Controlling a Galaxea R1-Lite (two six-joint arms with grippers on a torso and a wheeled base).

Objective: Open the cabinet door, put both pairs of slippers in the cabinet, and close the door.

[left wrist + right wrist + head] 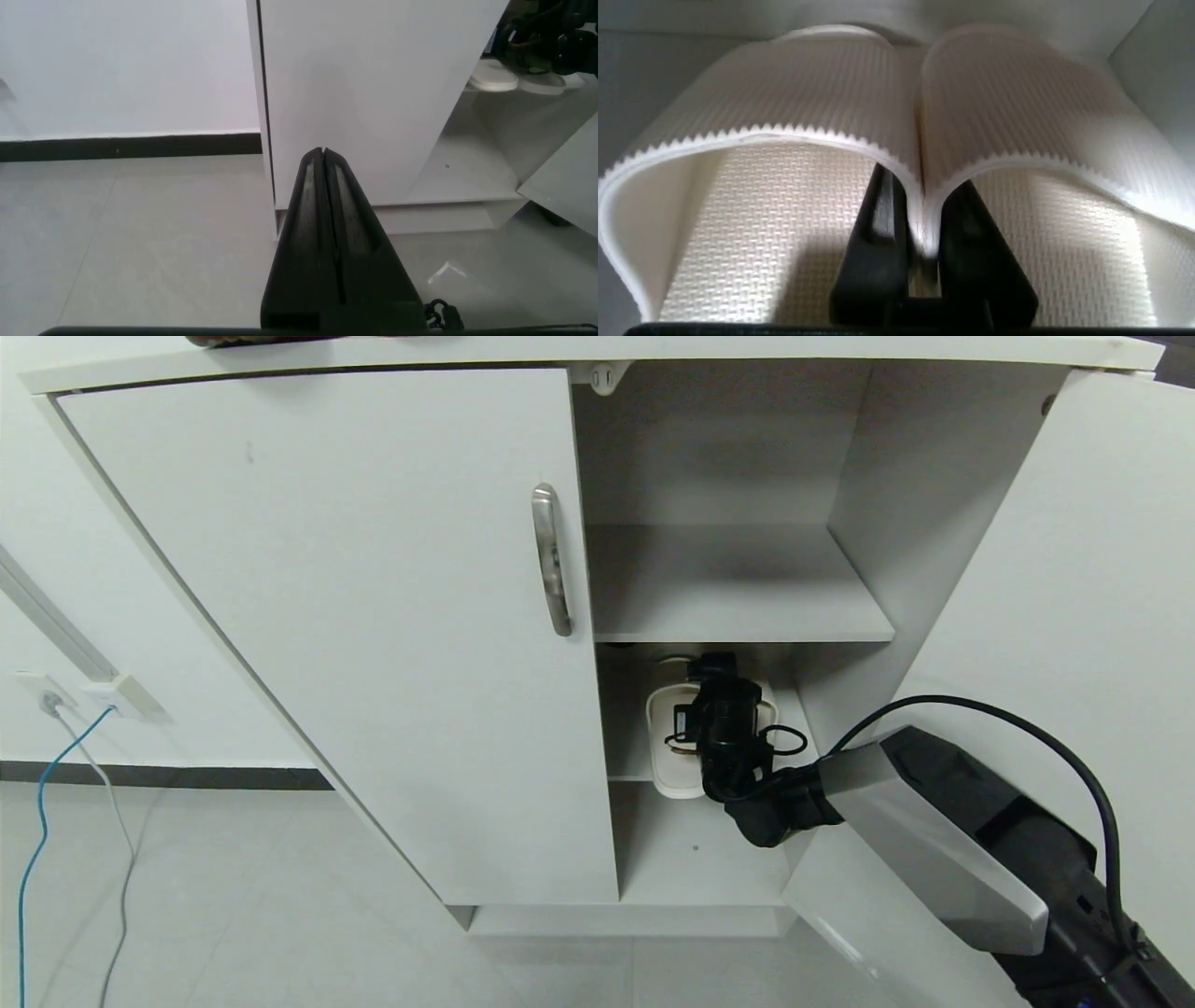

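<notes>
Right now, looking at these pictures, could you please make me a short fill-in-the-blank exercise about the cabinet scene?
1. The left door of the cabinet is ____.
2. The right door stands ____.
3. The right pincer is shut on the slippers, inside the ____ of three compartments.
4. The left pincer is shut and holds ____.
Missing words: closed; open; middle; nothing.

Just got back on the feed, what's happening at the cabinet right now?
The right gripper is inside the cabinet, in the compartment under the top shelf. It is shut on a pair of white slippers, pinching their inner edges together. The right door stands open and the left door is shut. The left gripper is shut and empty, outside in front of the cabinet.
</notes>
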